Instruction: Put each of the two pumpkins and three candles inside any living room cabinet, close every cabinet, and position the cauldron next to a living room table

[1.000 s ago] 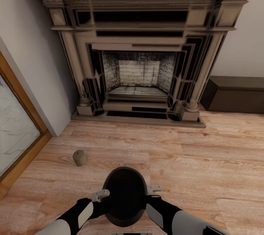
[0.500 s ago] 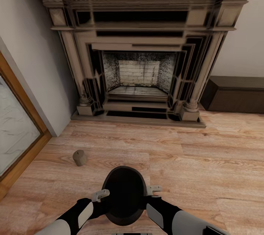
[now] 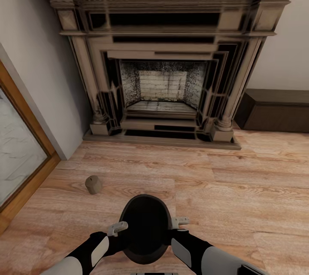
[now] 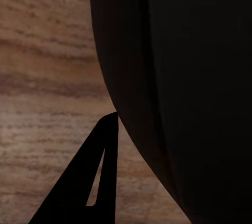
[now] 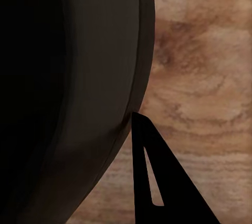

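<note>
1. Nothing had moved since the earlier frames; the head view matched them throughout.
2. At far left stood a wood-framed glass panel (image 3: 17,146), with one candle (image 3: 93,184) upright on the wood floor (image 3: 240,189) near it.
3. Left gripper (image 3: 117,227) pressed the cauldron's (image 3: 146,228) left wall; one finger (image 4: 89,182) touched it, so the grip width could not be told.
4. Right gripper (image 3: 180,222) touched the opposite wall the same way, its finger (image 5: 157,182) against the pot.
5. Behind stood the fireplace (image 3: 163,73), and at far right the cabinet (image 3: 274,109), shut.
</note>
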Controlling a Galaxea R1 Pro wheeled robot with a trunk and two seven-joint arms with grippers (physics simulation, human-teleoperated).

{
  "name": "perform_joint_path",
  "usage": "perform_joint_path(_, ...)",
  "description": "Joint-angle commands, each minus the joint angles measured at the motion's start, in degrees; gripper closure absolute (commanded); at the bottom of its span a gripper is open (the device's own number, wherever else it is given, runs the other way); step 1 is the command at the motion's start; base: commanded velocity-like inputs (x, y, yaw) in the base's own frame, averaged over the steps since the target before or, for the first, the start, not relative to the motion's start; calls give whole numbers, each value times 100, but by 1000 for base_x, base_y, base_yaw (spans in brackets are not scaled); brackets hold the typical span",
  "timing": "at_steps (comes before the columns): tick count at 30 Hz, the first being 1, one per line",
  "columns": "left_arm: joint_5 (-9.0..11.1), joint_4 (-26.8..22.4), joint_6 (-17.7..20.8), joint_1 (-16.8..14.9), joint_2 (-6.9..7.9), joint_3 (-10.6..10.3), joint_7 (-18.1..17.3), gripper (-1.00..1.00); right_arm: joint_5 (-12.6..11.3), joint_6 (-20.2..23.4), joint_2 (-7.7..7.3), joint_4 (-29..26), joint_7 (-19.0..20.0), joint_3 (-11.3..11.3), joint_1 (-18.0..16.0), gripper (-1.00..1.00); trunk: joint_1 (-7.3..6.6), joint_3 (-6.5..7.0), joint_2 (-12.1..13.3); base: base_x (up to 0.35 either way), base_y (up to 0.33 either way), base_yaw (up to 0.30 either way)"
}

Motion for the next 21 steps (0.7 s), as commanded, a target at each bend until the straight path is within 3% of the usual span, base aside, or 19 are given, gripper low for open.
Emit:
perform_joint_path(1, 92, -8, 24, 2, -1, -78, -21, 100, -35, 21, 0, -10, -23, 23, -4, 100, 0, -5, -1, 0, 0, 0)
perform_joint_path(21, 90, -9, 32, 2, 15, -78, -30, 100, -25, 10, 0, -19, -25, 23, -4, 100, 0, -5, -1, 0, 0, 0)
